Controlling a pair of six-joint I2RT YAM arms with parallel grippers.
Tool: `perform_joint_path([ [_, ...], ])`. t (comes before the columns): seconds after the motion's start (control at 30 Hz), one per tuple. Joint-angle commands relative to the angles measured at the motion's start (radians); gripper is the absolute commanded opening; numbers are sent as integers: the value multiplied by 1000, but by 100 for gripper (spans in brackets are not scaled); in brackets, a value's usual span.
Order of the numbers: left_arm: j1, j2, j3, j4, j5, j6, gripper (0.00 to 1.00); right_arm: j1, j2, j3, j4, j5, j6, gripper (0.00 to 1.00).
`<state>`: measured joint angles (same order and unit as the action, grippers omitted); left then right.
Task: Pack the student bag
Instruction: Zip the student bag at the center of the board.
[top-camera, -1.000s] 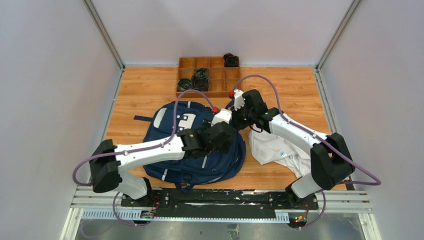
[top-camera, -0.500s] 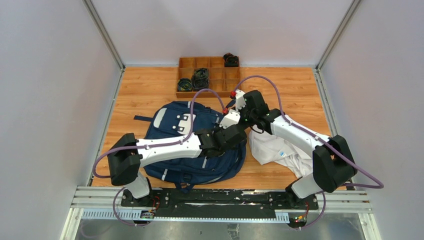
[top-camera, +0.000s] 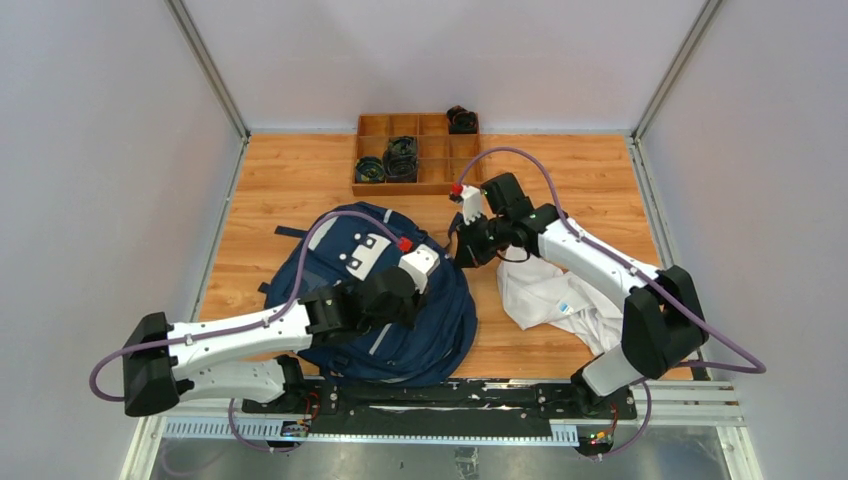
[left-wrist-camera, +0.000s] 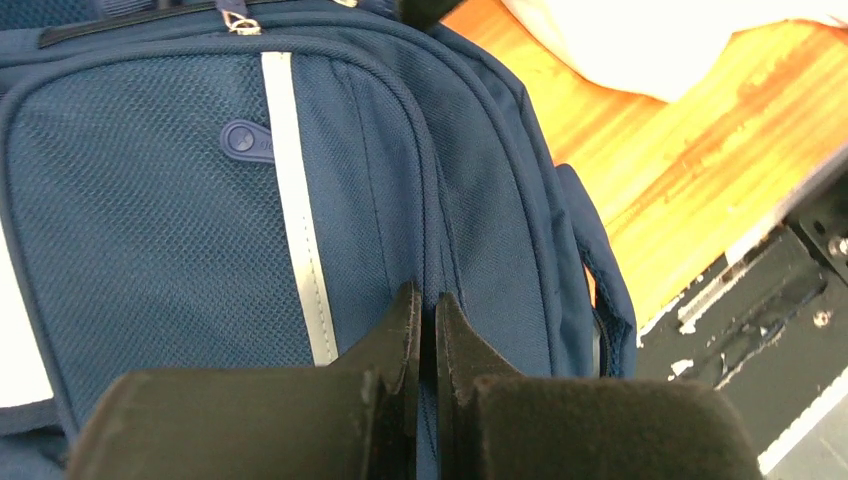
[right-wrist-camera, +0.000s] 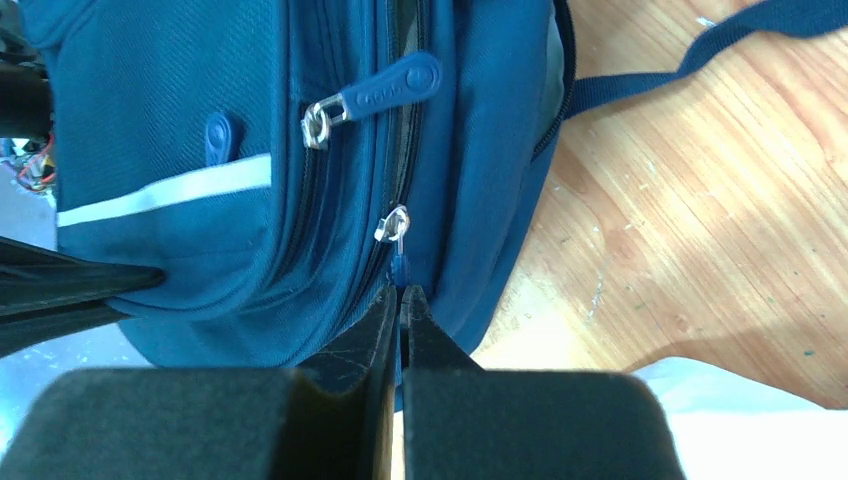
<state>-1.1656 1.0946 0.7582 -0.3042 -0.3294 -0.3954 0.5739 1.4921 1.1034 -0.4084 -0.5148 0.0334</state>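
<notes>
Student bag (top-camera: 440, 330), a large navy blue fabric backpack with light grey stripes, lay on the wooden counter (top-camera: 290, 170) beside a white cloth garment (top-camera: 560, 300). The left tool (left-wrist-camera: 428, 305) was pressed together, pinching a ridge of the bag's fabric. The right tool (right-wrist-camera: 400, 300) was clamped on a small blue zipper pull (right-wrist-camera: 400, 268), which only its wrist view showed. The top view hid both sets of fingertips.
</notes>
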Motion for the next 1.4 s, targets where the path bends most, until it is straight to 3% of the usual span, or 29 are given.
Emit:
perform_joint_path([
  [0.0,-2,-59,-58,48,188,58,0,17,51,113,-26,-90,-29,0],
  [0.43,-2,-203,-96,40,338,90,0,55,369,437,-91,-5,-147,0],
  [0.77,-2,-226,-117,56,419,64,0,55,510,649,-89,-134,-157,0],
  [1.0,-2,-223,-101,73,448,65,0,63,570,708,-63,-225,-175,0],
  [1.3,-2,-247,-85,51,379,61,0,67,527,628,-50,-161,-172,0],
  [1.33,-2,-253,-79,44,350,58,0,62,518,622,-51,-133,-153,1],
  [1.37,-2,-260,-77,40,333,56,0,52,507,619,-53,-117,-125,11],
])
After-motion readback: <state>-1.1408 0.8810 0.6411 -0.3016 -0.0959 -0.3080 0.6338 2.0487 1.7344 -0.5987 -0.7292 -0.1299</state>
